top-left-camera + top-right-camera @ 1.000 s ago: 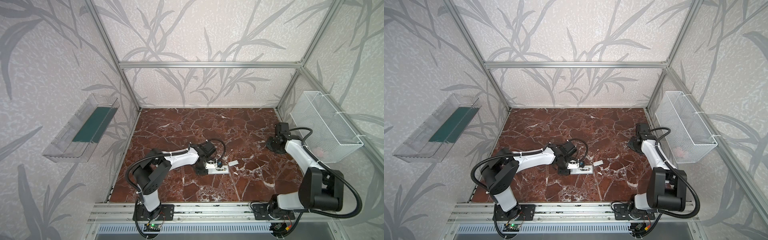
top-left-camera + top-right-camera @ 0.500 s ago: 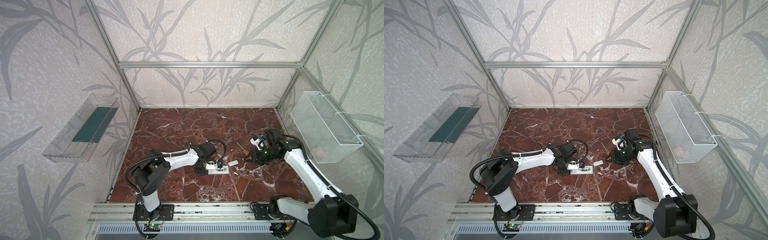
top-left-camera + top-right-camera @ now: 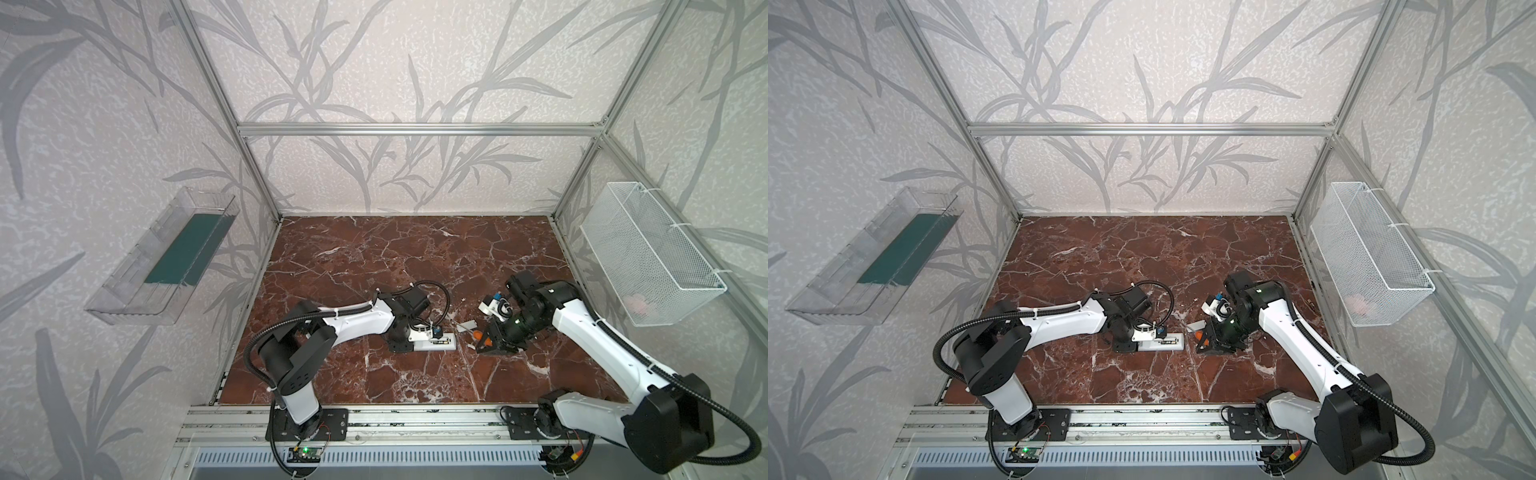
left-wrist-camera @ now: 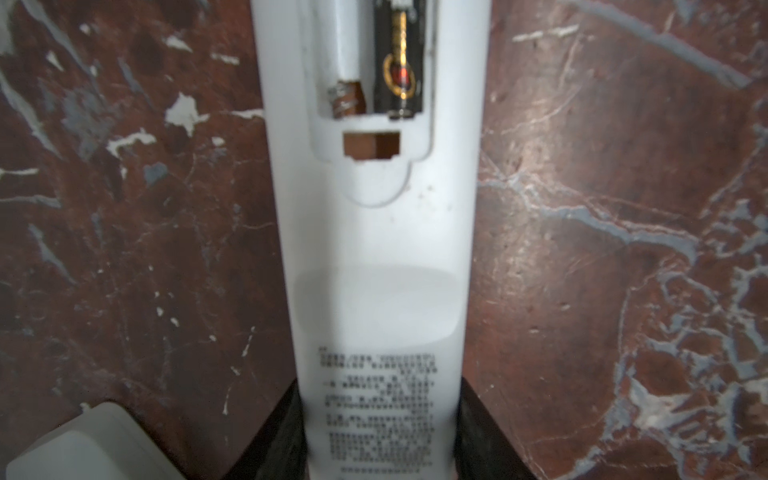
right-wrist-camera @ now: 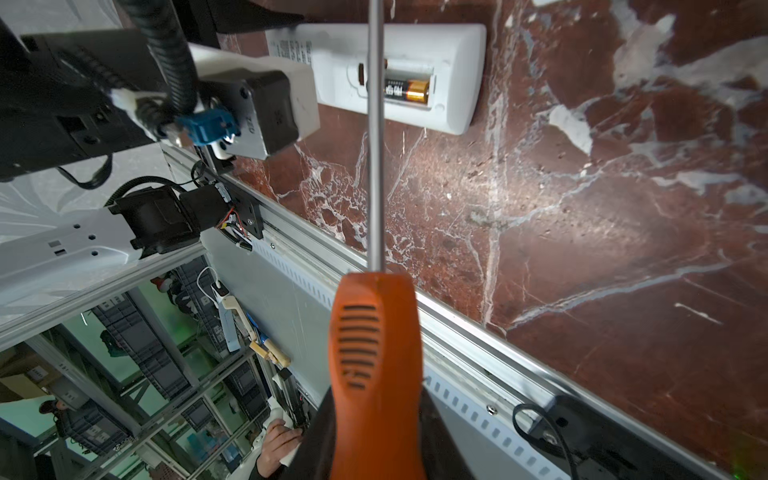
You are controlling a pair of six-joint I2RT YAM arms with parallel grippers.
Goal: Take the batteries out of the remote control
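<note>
The white remote control [image 3: 434,344] [image 3: 1165,343] lies back up on the marble floor with its battery bay uncovered. One of the batteries [image 4: 399,70] [image 5: 406,89], dark with a gold end, sits in the bay. The slot beside it is empty, with a bare spring. My left gripper [image 4: 380,436] [image 3: 400,337] is shut on the remote's [image 4: 382,291] printed end. My right gripper [image 5: 376,419] [image 3: 494,340] is shut on an orange-handled screwdriver [image 5: 374,353] [image 3: 478,333]. Its steel shaft [image 5: 375,145] points at the remote [image 5: 453,79] and crosses over the bay; the tip is out of view.
A small grey cover piece [image 3: 466,327] lies just right of the remote, beside the screwdriver. A white wire basket [image 3: 648,257] hangs on the right wall and a clear bin [image 3: 166,257] on the left wall. An aluminium rail [image 3: 415,419] edges the front.
My right arm has swung from the right wall leftward and forward to the remote, carrying the screwdriver. The left arm and the remote have not moved.
</note>
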